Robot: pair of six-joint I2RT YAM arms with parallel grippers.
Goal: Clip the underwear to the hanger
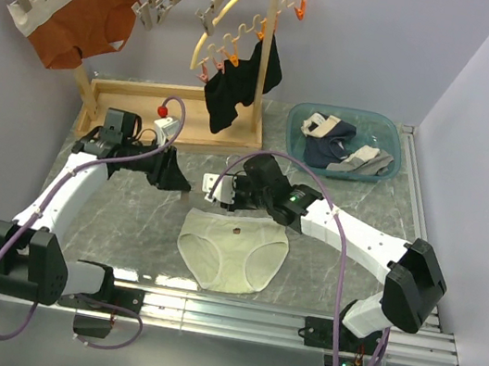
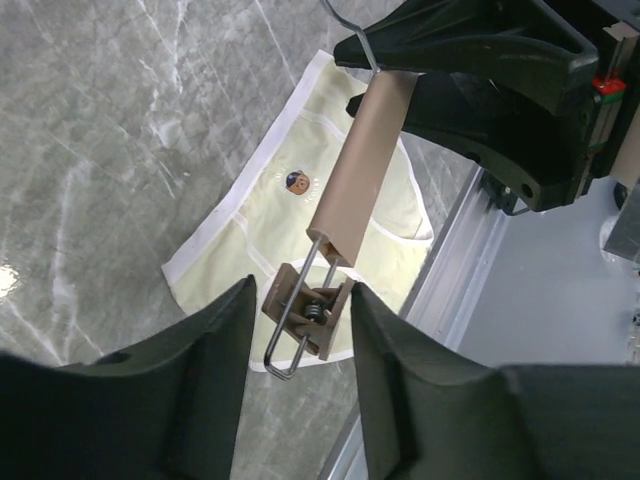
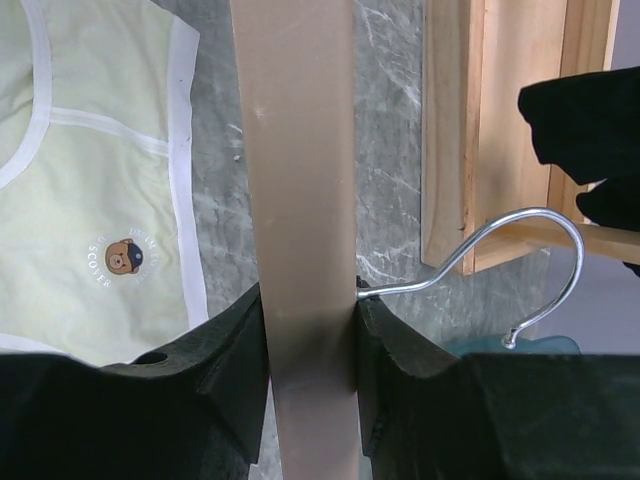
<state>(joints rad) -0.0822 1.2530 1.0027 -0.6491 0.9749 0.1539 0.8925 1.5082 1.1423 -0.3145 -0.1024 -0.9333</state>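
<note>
The underwear [image 1: 233, 252], pale cream-yellow briefs, lies spread flat on the grey marbled table [image 1: 116, 218]. It sits between the two arms, towards the near edge, with its waistband on the far side. A small bear badge [image 3: 122, 258] marks the middle of the waistband.

The hanger [image 2: 360, 170], a straight light-wood bar, is held in the air over the far edge of the briefs. The right claw [image 3: 308, 310] is clamped on the bar at its middle, one finger flat against each long side, right where the metal hook [image 3: 520, 240] comes out. The hook curves away towards the far side, over the wooden base [image 3: 500, 120] of the drying rack.

The left claw [image 2: 303, 295] is at the bar's left end, its fingers set on either side of the wooden clip [image 2: 305, 315] with the wire spring. The fingers sit very close to the clip's faces, but I cannot tell whether they are pressing it or only beside it.

At the far left, rust-orange briefs [image 1: 81, 10] hang from the rack. A black garment [image 1: 237, 88] hangs from a curved yellow hoop [image 1: 243, 23] with orange pegs. A teal basin [image 1: 394, 133] at the far right holds more clothes.
</note>
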